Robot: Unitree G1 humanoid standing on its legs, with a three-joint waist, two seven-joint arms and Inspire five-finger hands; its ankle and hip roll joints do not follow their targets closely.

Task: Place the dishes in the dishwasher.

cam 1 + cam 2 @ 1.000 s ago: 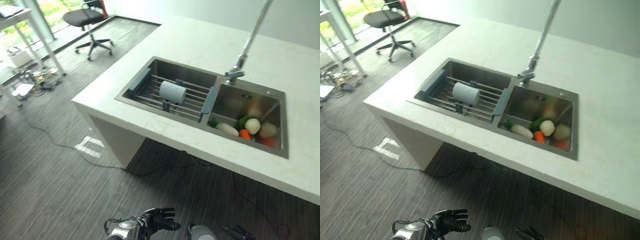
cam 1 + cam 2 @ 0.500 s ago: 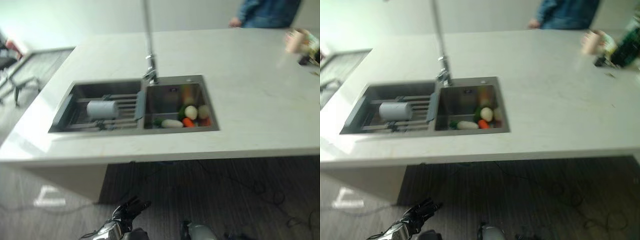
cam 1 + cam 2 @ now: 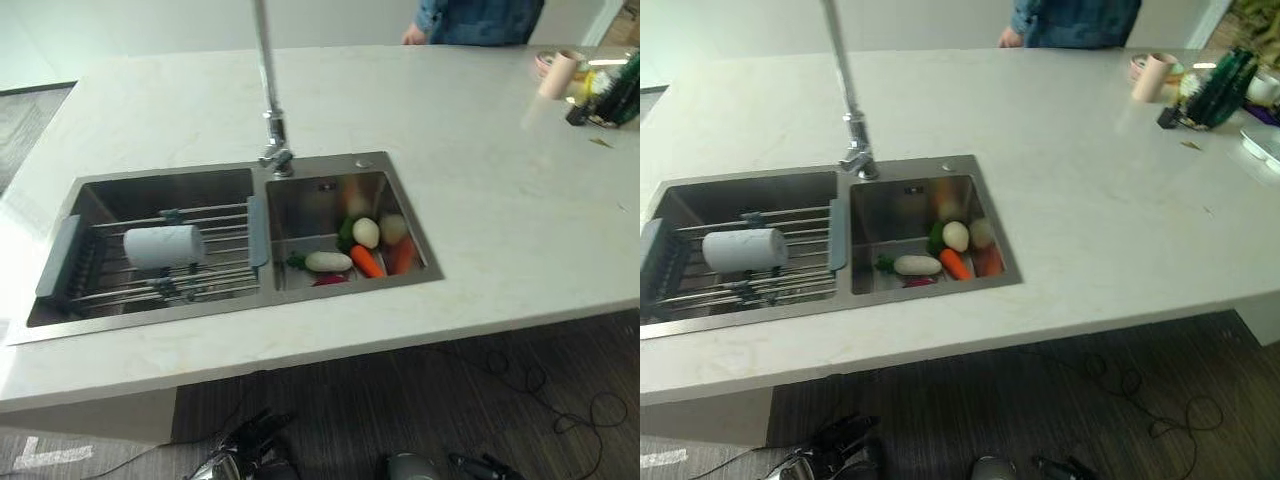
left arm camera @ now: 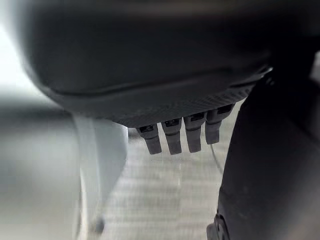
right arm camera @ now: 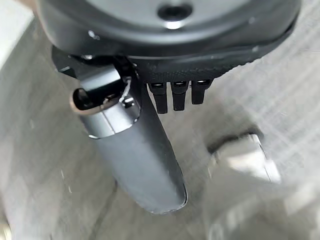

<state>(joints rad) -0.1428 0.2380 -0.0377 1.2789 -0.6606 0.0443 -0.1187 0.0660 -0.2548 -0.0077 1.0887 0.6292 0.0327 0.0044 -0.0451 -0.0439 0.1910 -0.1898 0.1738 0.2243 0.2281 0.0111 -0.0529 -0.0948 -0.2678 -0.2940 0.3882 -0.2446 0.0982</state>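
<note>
A white cup (image 3: pixel 163 247) lies on its side on a wire rack (image 3: pixel 220 213) across the left basin of a steel sink (image 3: pixel 150 312). The right basin holds vegetables (image 3: pixel 365 248), among them a carrot and a white radish. My left hand (image 3: pixel 255 435) hangs low over the floor in front of the counter; in its wrist view its fingers (image 4: pixel 175 137) are straight and hold nothing. My right hand (image 5: pixel 170 30) is also down by the floor, and its fingers (image 5: pixel 172 95) are straight and empty.
The white counter (image 3: pixel 480 200) spans the view, with a tall tap (image 3: pixel 265 90) behind the sink. A person in blue (image 3: pixel 480 18) stands at its far edge. A pink cup (image 3: pixel 1153 75), a dark green ridged object, a small black item and a white plate (image 3: pixel 1262 140) stand at the far right.
The camera has swung to the right: the counter now faces me squarely, and the person and the things at the far right have come into view. Both hands stay low.
</note>
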